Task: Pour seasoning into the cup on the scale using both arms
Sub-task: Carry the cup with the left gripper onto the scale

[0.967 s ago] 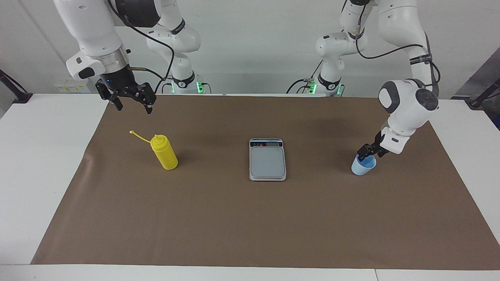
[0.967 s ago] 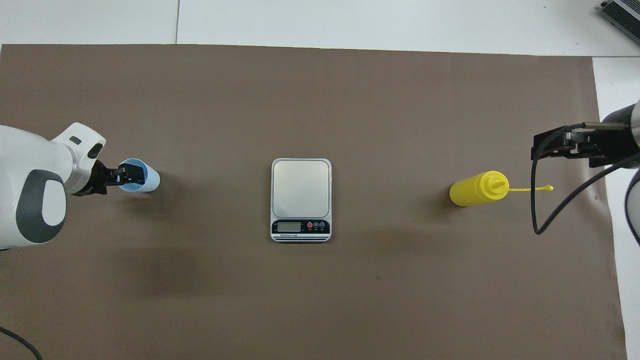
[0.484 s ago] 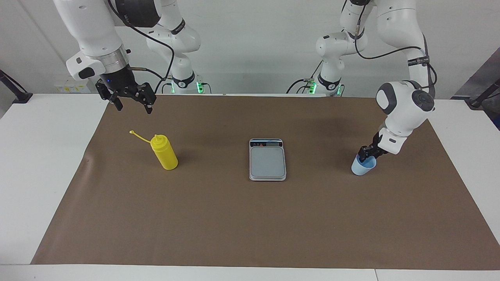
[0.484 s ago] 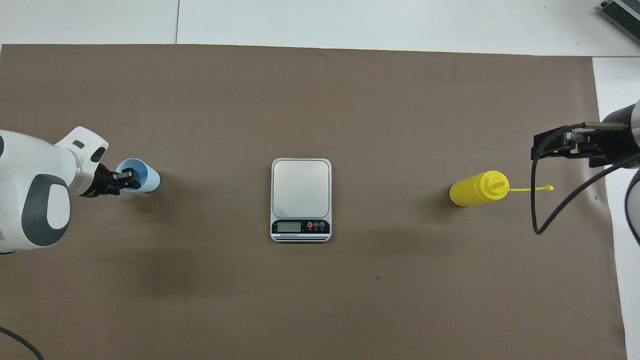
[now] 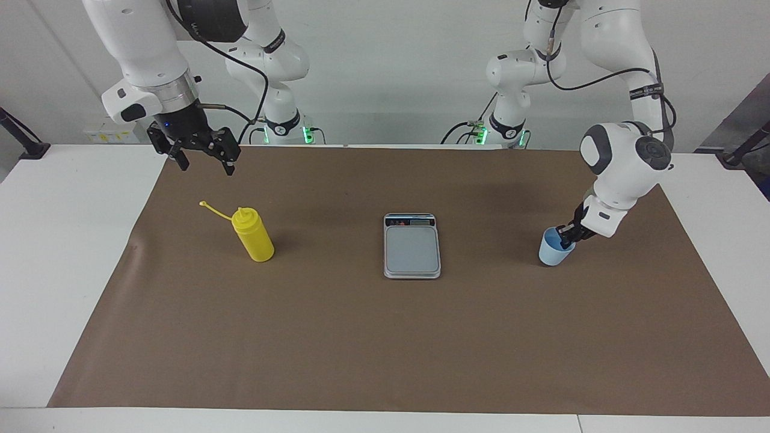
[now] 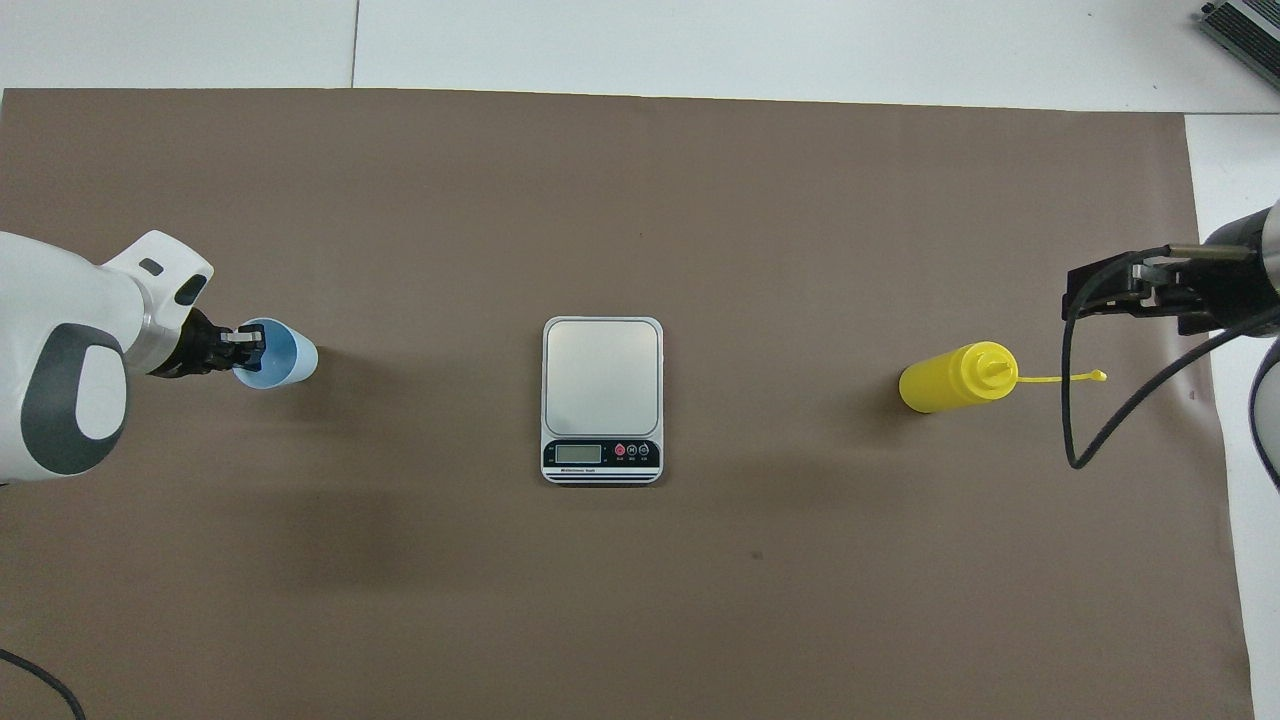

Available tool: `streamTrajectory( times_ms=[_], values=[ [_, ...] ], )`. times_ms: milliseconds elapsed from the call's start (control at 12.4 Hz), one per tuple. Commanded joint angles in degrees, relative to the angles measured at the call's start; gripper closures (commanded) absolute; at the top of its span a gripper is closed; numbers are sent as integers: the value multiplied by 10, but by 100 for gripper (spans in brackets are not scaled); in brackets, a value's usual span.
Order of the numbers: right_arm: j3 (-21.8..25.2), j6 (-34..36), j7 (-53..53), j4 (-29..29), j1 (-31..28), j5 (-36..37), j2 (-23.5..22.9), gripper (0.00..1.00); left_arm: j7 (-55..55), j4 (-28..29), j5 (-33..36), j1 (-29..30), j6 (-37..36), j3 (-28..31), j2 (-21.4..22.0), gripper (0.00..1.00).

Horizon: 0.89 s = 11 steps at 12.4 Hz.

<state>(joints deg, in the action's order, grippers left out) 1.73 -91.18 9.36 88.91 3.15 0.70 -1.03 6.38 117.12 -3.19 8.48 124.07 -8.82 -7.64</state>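
The light blue cup point(image 5: 551, 255) point(image 6: 283, 358) stands on the brown mat at the left arm's end, level with the scale. My left gripper point(image 5: 566, 235) point(image 6: 243, 347) is shut on its rim, with one finger inside the cup. The grey scale point(image 5: 412, 248) point(image 6: 602, 378) lies at the mat's middle with nothing on it. The yellow seasoning bottle point(image 5: 255, 238) point(image 6: 948, 379) stands upright at the right arm's end, its cap strap point(image 5: 214, 210) hanging open. My right gripper point(image 5: 206, 166) point(image 6: 1128, 288) hangs open in the air above the mat beside the bottle, not touching it.
A brown mat point(image 5: 361, 337) covers most of the white table point(image 5: 66, 240). A grey device point(image 6: 1245, 25) lies at the table's corner farthest from the robots, at the right arm's end.
My left gripper's fingers closed from straddling the cup onto its rim, and the cup shifted slightly. The right arm, bottle and scale have not moved.
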Motion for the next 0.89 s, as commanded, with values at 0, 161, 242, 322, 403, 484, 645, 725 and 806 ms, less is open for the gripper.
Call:
streamTrajectory(
  times_ms=[0,161,242,322,403,484,645,725,806],
  values=[
    [-1,1,-15,9,-5,-9,10,0,-13,-85,12,-7,-83,6,-4,100],
    [-1,1,-15,9,-5,-10,10,0,-8,-151,6,-24,-151,4,-7,100],
    [-1,1,-15,9,-5,-9,10,0,-3,-180,5,-41,-176,6,-12,100],
    [-1,1,-14,8,-5,-10,10,0,18,-201,6,-63,-188,6,-21,100],
    [-1,1,-15,9,-5,-10,10,0,49,-206,8,-90,-188,6,-24,100],
    [-1,1,-14,9,-5,-9,10,0,90,-208,6,-119,-179,5,-24,100],
    [-1,1,-15,9,-5,-10,10,0,140,-203,2,-161,-155,4,-25,100],
    [-1,1,-15,9,-5,-9,10,0,176,-202,-6,-184,-141,4,-26,100],
    [-1,1,-14,9,-5,-9,10,0,207,-203,-15,-205,-122,4,-34,100]
  ],
)
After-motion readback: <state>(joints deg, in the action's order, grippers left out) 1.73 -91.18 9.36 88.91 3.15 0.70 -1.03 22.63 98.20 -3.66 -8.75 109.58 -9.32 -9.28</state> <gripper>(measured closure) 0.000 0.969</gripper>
